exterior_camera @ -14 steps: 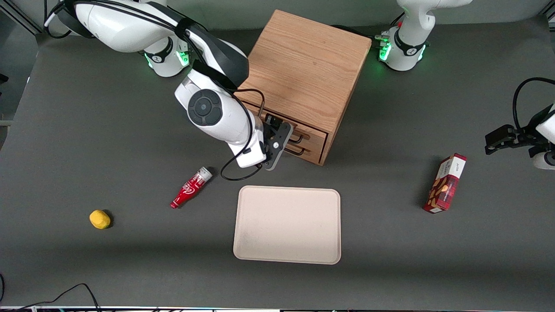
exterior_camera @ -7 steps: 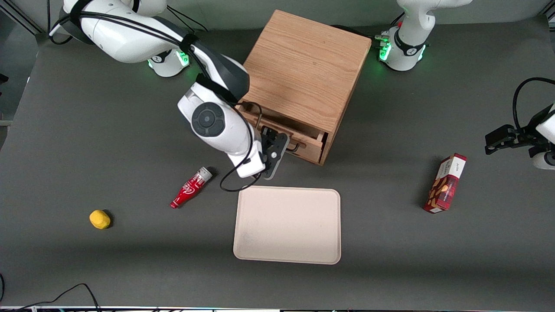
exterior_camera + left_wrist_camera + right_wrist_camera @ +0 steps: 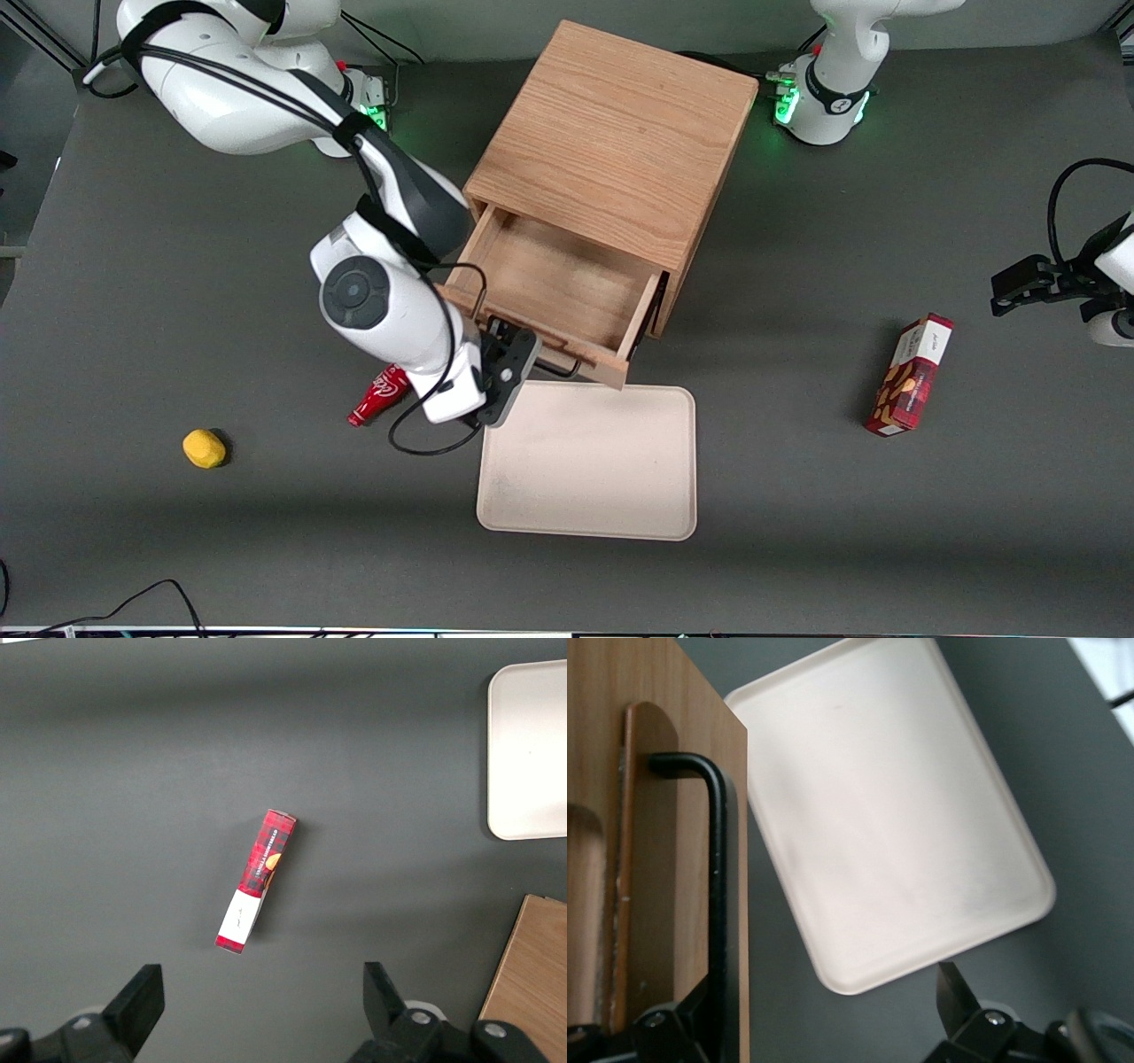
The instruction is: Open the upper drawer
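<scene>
Front view: the right arm's wrist housing covers the working-arm-end corner of the pulled-out light-oak upper drawer [image 3: 567, 297] and part of its thin black bar handle [image 3: 556, 365]. The black two-finger gripper [image 3: 514, 361] sits at that handle, but its fingertips are masked by its own body, so contact there is unreadable. The red cola-style bottle [image 3: 379, 396] is half covered by the arm, cap end hidden. The lower drawer is fully hidden under the open one. In the right wrist view the drawer front [image 3: 664, 859] and the handle's end run off the frame edge. In the left wrist view the beige rectangular tray [image 3: 532, 753] and the cabinet corner [image 3: 530, 983] are cropped.
</scene>
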Robot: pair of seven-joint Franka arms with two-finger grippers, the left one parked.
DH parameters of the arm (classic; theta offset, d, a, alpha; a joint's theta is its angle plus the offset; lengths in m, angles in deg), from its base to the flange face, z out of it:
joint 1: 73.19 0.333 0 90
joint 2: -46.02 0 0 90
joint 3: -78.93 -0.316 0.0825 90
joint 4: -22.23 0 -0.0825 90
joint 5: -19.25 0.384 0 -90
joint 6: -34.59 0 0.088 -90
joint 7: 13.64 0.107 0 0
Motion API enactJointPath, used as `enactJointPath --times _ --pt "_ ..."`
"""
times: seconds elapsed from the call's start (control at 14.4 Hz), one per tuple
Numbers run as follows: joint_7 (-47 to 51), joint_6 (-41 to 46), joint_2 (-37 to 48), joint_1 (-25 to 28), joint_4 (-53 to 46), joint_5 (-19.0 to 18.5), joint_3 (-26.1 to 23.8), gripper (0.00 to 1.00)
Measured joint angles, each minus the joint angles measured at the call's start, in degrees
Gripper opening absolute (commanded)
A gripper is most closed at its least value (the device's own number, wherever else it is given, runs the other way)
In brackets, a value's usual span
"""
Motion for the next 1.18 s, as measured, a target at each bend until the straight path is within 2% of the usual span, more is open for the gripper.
enactJointPath --times 0.28,0.69,0.97,1.18 --pt "-1.55 -0.37 -1.82 -0.15 -3.97 -0.13 1.60 1.00" --pt "-0.08 -0.42 -2.42 -0.12 -5.72 0.51 1.26 1.00" --pt "7.93 1.69 -0.55 0.04 -7.49 6.20 0.40 1.00" --pt "18.89 10.76 5.60 -1.06 -9.09 7.79 0.47 1.00"
